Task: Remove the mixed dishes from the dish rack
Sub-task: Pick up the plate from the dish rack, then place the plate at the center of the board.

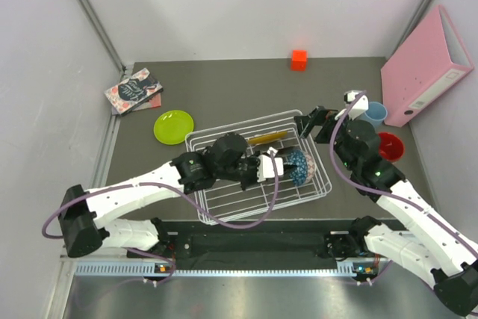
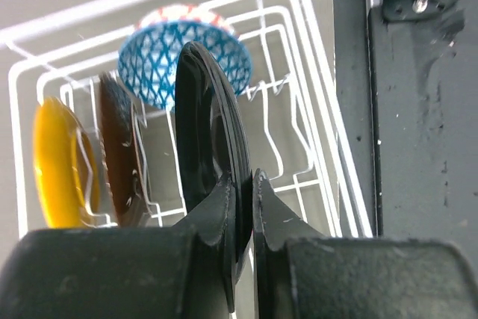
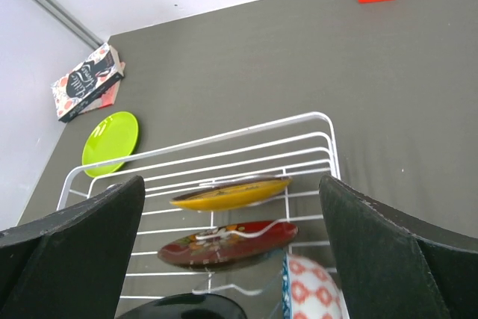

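Note:
The white wire dish rack sits mid-table. My left gripper is shut on the rim of the black plate, which is being lifted out of the rack. Beside it stand the reddish plate, the yellow plate and the blue patterned bowl. My right gripper is open and empty above the rack's far right corner; its view shows the yellow plate, reddish plate, bowl and black plate. The lime green plate, light blue cup and red-inside mug rest on the table.
A pink binder leans at the far right. An orange-red cube sits at the back. A book lies at the far left. Walls close in on both sides.

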### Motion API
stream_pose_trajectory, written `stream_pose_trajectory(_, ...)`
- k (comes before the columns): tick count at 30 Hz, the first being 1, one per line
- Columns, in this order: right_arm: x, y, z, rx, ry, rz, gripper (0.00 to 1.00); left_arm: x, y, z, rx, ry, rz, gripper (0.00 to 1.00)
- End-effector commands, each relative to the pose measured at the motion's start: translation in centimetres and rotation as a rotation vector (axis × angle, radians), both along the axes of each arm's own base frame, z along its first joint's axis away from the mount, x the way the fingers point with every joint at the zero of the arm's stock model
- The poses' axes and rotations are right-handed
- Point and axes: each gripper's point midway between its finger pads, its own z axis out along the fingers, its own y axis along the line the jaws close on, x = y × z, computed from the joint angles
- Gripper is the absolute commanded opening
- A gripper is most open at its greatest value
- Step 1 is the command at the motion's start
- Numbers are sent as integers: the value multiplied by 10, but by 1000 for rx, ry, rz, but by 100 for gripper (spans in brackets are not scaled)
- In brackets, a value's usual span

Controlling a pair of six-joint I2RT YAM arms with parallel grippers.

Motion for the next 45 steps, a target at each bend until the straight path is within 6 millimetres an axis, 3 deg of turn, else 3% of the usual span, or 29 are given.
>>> stream_pose_trajectory(1, -4, -5, 36, 42, -72, -4, 100, 41, 3, 121, -219, -350, 85, 0)
stream_pose_trajectory(6, -13, -7, 58, 95, -98, 3, 100, 41, 16, 161, -296, -423, 126, 0)
stream_pose_trajectory(10, -17, -6, 73, 126, -107, 14, 100, 42, 22, 173, -335, -463, 148, 0)
stream_pose_trajectory(16, -20, -2, 82, 152, -58, 25, 100, 62, 22, 139, -202, -523, 195, 0)
stream_pose_trajectory(17, -21, -3, 91, 164, -61, 25, 100, 66, 22, 130, -178, -545, 201, 0)
stream_pose_trajectory(18, -20, -1, 84, 156, -16, 24, 100, 77, 29, 127, -141, -590, 265, 0)
stream_pose_trajectory(20, -21, 1, 93, 170, -7, 31, 100, 82, 29, 115, -81, -701, 272, 0)
stream_pose_trajectory(22, -21, 8, 90, 172, 28, 58, 100, 92, 37, 115, -1, -858, 327, 0)
stream_pose_trajectory(23, -22, 11, 93, 177, 32, 75, 100, 97, 40, 97, 65, -907, 340, 0)
stream_pose_trajectory(25, -21, 25, 84, 170, 85, 129, 100, 101, 43, 107, 100, -1062, 386, 0)
stream_pose_trajectory(26, -21, 29, 84, 168, 98, 146, 100, 100, 43, 94, 123, -1087, 373, 0)
stream_pose_trajectory(27, -15, 37, 74, 153, 137, 162, 100, 96, 40, 106, 69, -1120, 395, 0)
stream_pose_trajectory(31, -15, 59, 53, 118, 221, 266, 100, 92, 37, 115, 39, -1166, 410, 0)
stream_pose_trajectory(38, -7, 66, 25, 64, 287, 278, 93, 82, 31, 120, -2, -1165, 401, 0)
stream_pose_trajectory(45, -8, 78, 34, 111, 232, 346, 78, 74, 23, 116, -22, -1128, 362, 0)
